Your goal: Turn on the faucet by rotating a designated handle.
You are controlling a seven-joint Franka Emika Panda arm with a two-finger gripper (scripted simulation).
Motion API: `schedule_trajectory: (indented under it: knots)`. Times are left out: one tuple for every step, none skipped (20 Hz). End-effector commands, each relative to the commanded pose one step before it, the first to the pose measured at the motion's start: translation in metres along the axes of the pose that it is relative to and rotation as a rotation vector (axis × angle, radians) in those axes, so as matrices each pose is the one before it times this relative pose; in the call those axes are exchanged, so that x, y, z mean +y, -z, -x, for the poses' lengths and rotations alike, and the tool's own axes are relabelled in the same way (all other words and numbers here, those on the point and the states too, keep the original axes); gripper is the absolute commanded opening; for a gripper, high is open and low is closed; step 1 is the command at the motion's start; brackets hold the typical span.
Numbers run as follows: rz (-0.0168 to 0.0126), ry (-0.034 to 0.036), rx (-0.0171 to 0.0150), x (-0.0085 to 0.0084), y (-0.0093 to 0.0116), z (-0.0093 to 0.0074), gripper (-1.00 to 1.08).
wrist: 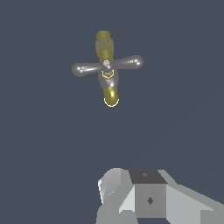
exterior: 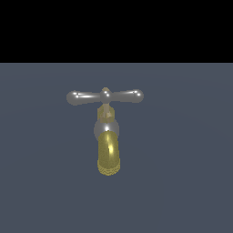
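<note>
A: What is everything sitting on?

B: A flat, dark blue-grey worktop (exterior: 182,182). It looks plain and smooth, the same color all over.

A: What is on it?

B: Just one thing, a little faucet (exterior: 107,136). It stands near the middle. Its gold spout (exterior: 108,157) curves out from a round grey body.

A: Where does the worktop end?

B: In the exterior view, its far edge meets black.

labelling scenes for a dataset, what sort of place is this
Probably a bare simulated test scene, not a real kitchen or bathroom: a lone faucet with a silver crossbar handle stands on a flat, featureless grey floor, with a black void behind.
</note>
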State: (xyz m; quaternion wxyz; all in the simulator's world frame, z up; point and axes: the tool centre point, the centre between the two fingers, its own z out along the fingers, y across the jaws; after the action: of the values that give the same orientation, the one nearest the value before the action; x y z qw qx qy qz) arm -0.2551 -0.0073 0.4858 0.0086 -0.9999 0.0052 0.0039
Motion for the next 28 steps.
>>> schedule_trajectory:
  knots:
    - [0.00000,0.00000,0.00000,0.00001,0.00000,0.00000,-1.00]
    - [0.00003,0.00069,0.00000,0.00003,-0.00011,-0.00001,-1.00]
    - [0.00002,0.00183,-0.00001,0.00020,-0.00033,-0.00005,-1.00]
    - [0.00003,0.00316,-0.00002,0.00030,-0.00055,-0.00009,-1.00]
    - [0.00005,0.00442,-0.00003,0.00042,-0.00076,-0.00013,-1.00]
    - [0.00006,0.00565,-0.00004,0.00056,-0.00098,-0.00016,-1.00]
    - [0.00008,0.00694,-0.00005,0.00067,-0.00120,-0.00020,-1.00]
    - [0.00009,0.00823,-0.00006,0.00079,-0.00142,-0.00024,-1.00]
    - [0.00011,0.00947,-0.00007,0.00092,-0.00164,-0.00028,-1.00]
    - [0.00012,0.01076,-0.00008,0.00104,-0.00186,-0.00031,-1.00]
    - [0.00014,0.01202,-0.00009,0.00117,-0.00208,-0.00035,-1.00]
    - [0.00015,0.01330,-0.00010,0.00129,-0.00230,-0.00039,-1.00]
    - [0.00017,0.01458,-0.00011,0.00141,-0.00253,-0.00043,-1.00]
    - [0.00018,0.01587,-0.00012,0.00154,-0.00275,-0.00047,-1.00]
    - [0.00020,0.01715,-0.00013,0.00166,-0.00297,-0.00051,-1.00]
    - [0.00021,0.01844,-0.00014,0.00179,-0.00319,-0.00055,-1.00]
    - [0.00023,0.01973,-0.00015,0.00192,-0.00342,-0.00059,-1.00]
    - [0.00025,0.02103,-0.00015,0.00204,-0.00364,-0.00063,-1.00]
    - [0.00027,0.02233,-0.00016,0.00217,-0.00387,-0.00067,-1.00]
    - [0.00028,0.02363,-0.00017,0.00230,-0.00409,-0.00071,-1.00]
    - [0.00030,0.02485,-0.00018,0.00243,-0.00430,-0.00075,-1.00]
    - [0.00031,0.02523,-0.00018,0.00247,-0.00437,-0.00077,-1.00]
    - [0.00031,0.02526,-0.00018,0.00247,-0.00437,-0.00077,-1.00]
    - [0.00032,0.02528,-0.00018,0.00248,-0.00438,-0.00077,-1.00]
    - [0.00032,0.02532,-0.00018,0.00249,-0.00438,-0.00078,-1.00]
    - [0.00033,0.02535,-0.00018,0.00249,-0.00439,-0.00078,-1.00]
    - [0.00033,0.02537,-0.00018,0.00250,-0.00439,-0.00078,-1.00]
    - [0.00034,0.02541,-0.00018,0.00251,-0.00440,-0.00079,-1.00]
